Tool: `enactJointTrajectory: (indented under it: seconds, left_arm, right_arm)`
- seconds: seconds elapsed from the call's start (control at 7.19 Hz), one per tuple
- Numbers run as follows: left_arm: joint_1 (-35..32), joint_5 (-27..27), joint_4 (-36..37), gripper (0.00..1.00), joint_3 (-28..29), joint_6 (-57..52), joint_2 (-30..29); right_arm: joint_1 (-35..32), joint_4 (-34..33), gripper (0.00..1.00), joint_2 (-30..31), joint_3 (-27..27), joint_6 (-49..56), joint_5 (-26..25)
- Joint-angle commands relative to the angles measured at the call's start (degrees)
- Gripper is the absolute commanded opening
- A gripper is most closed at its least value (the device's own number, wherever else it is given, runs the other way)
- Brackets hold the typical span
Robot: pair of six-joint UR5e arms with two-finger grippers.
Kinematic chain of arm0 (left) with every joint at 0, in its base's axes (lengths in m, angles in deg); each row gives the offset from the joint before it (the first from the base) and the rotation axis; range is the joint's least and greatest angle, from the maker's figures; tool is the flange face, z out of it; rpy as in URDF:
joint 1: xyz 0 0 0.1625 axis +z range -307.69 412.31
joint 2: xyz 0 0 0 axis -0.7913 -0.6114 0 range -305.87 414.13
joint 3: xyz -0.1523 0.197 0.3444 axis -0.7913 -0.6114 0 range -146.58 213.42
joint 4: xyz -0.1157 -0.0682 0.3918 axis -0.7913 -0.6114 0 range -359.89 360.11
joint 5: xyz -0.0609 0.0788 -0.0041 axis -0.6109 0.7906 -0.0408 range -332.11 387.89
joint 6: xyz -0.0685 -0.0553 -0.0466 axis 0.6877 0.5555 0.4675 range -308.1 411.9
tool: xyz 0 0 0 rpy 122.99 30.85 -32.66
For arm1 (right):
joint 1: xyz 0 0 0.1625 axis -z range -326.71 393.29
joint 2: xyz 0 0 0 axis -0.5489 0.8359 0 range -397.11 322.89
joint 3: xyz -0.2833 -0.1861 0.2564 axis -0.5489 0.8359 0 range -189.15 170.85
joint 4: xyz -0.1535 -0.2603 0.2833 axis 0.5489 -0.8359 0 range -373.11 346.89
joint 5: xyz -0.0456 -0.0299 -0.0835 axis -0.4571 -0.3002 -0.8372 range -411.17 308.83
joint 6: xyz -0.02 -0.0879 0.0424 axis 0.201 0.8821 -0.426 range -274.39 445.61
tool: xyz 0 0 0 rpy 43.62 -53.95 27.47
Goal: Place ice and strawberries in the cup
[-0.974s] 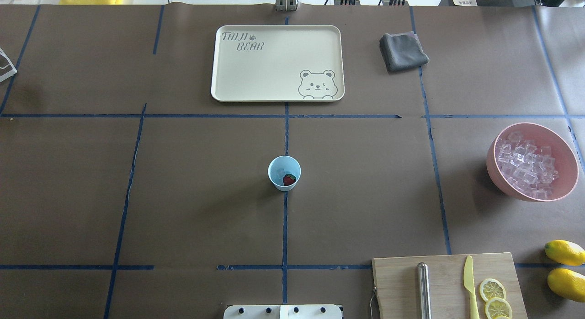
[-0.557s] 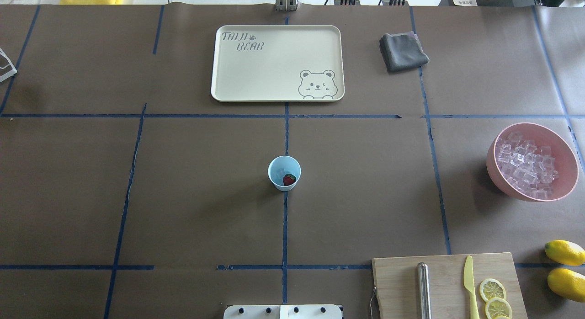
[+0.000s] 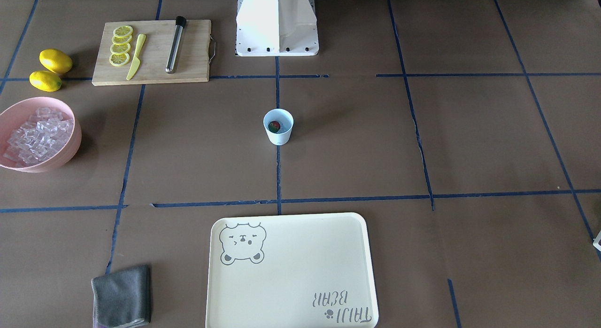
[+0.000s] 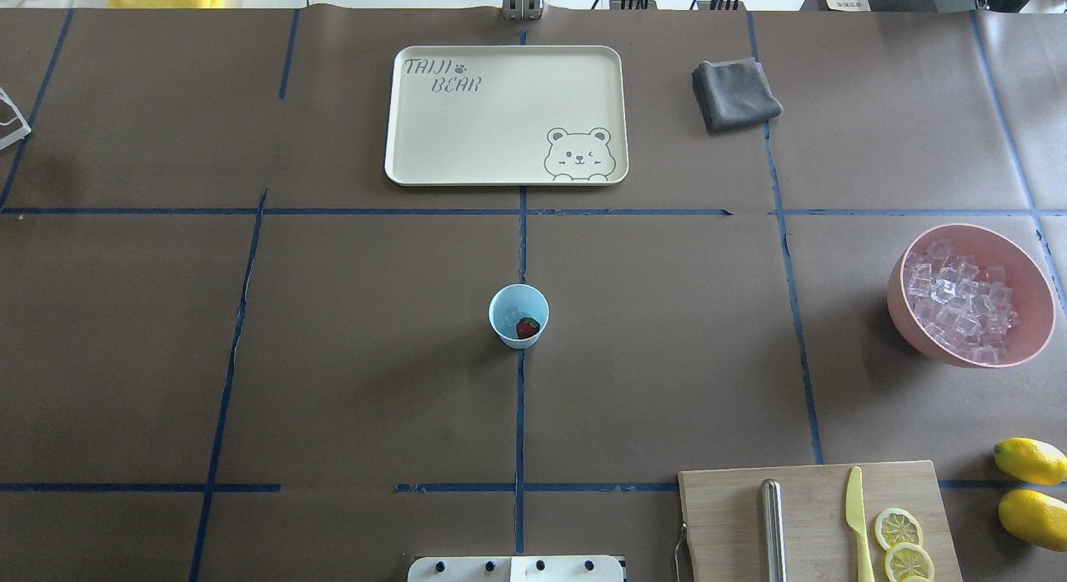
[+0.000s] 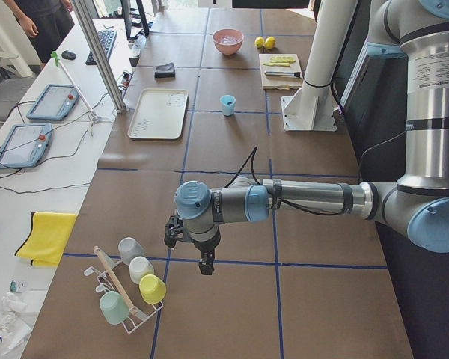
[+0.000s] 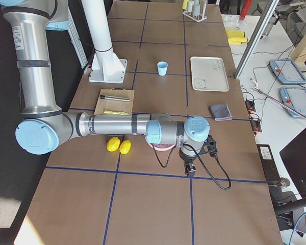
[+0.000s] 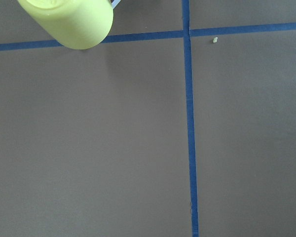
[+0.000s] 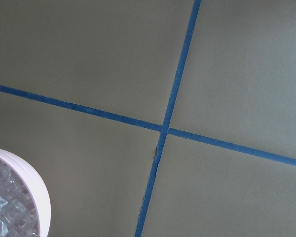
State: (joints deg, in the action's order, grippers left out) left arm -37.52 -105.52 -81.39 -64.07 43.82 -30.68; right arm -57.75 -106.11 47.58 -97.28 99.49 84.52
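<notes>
The light blue cup (image 4: 503, 319) stands upright at the table's middle, also in the front-facing view (image 3: 278, 136). A red strawberry (image 4: 527, 328) lies inside it, beside what looks like a clear ice block (image 4: 510, 300). Several more ice blocks (image 4: 959, 303) fill the pink bowl (image 4: 899, 303) at the right. Neither gripper shows in the overhead or front views. My left gripper (image 5: 204, 265) hangs over the table's far left end, near a cup rack. My right gripper (image 6: 190, 171) hangs past the pink bowl at the right end. I cannot tell whether either is open or shut.
A cream tray (image 4: 400, 148) and a grey cloth (image 4: 733, 94) lie at the back. A cutting board (image 4: 725, 515) with a metal rod, a yellow knife and lemon slices is at the front right, beside two lemons (image 4: 1029, 459). A yellow cup (image 7: 69, 19) sits on the rack.
</notes>
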Motion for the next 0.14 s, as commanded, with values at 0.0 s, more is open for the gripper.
enactJointTrajectory:
  seconds: [0.0]
  left_arm:
    - [0.0, 0.0, 0.02, 1.0, -0.16, 0.0, 0.0]
  right_arm:
    - [-0.01, -0.07, 1.0, -0.05, -0.2, 0.0, 0.1]
